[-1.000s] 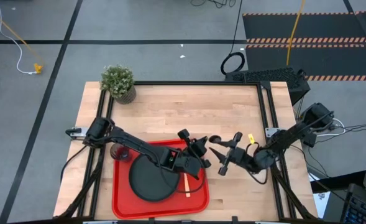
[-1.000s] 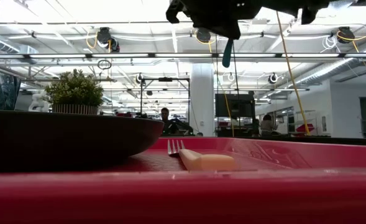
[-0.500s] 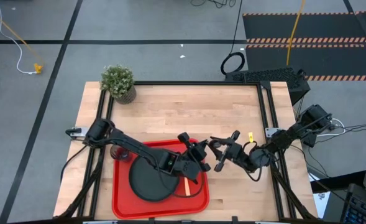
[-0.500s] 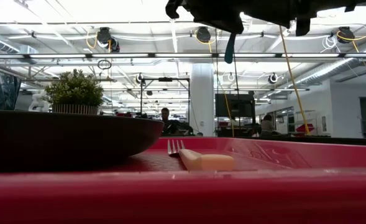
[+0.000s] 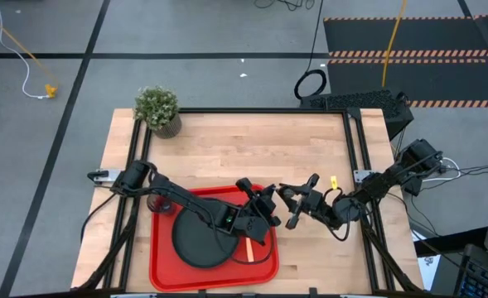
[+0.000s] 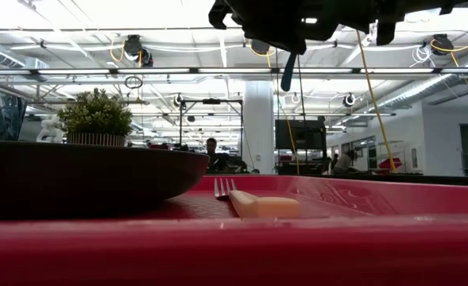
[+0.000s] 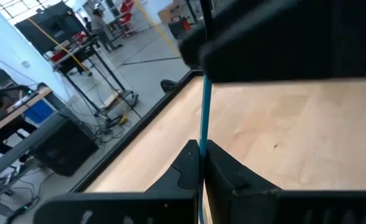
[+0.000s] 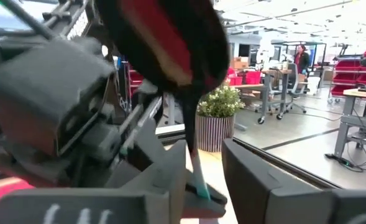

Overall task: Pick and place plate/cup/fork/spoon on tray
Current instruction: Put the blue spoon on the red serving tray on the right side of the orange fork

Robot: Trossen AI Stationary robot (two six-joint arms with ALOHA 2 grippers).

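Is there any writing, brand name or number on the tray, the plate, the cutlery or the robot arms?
None can be read.
The tray, plate, fork and spoon show no markings.
Both arms are dark, with small white marks on the gripper fingers.

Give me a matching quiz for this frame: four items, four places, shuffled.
Items:
1. plate
2. fork
3. spoon
4. potted plant

Places:
A. far left corner of the table, off the tray
B. hanging in the air, clamped in the left gripper
C. lying flat on the tray, to the right of the plate
D. on the left part of the tray

Pairs: 1-D, 2-C, 3-B, 4-A
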